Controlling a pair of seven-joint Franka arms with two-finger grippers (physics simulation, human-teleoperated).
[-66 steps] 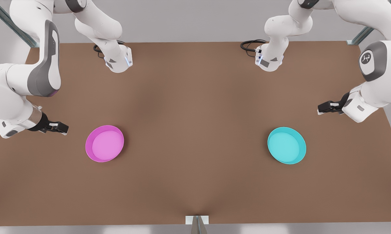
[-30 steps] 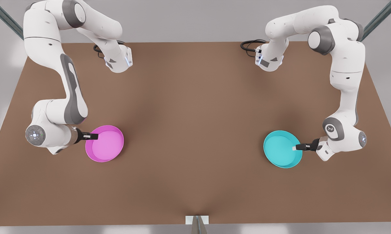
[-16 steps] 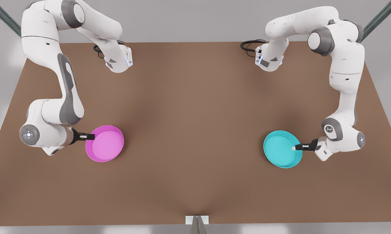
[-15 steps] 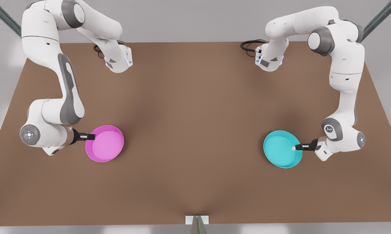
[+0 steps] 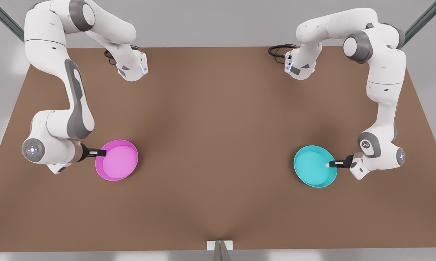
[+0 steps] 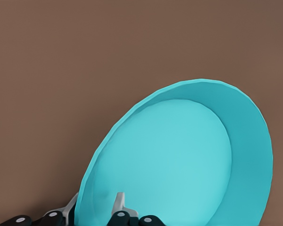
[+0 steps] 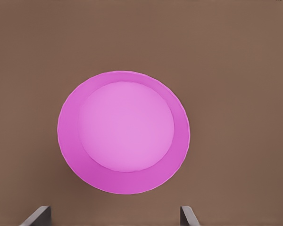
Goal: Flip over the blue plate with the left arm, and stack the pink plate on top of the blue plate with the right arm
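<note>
The left gripper (image 5: pixel 330 165) straddles the blue plate's (image 5: pixel 314 166) rim, unflipped; the right gripper (image 5: pixel 101 153), jaws spread, flanks the pink plate (image 5: pixel 118 160), unstacked.

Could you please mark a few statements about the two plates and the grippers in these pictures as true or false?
1. The left gripper has its fingers astride the rim of the blue plate. True.
2. The blue plate is already upside down. False: its hollow faces up, seen in the front and left wrist views.
3. The right gripper is open, with the pink plate ahead of its fingers. True.
4. The pink plate is stacked on the blue plate. False: they lie far apart on the brown table.
5. The pink plate is at the front view's right. False: it is at the left.
</note>
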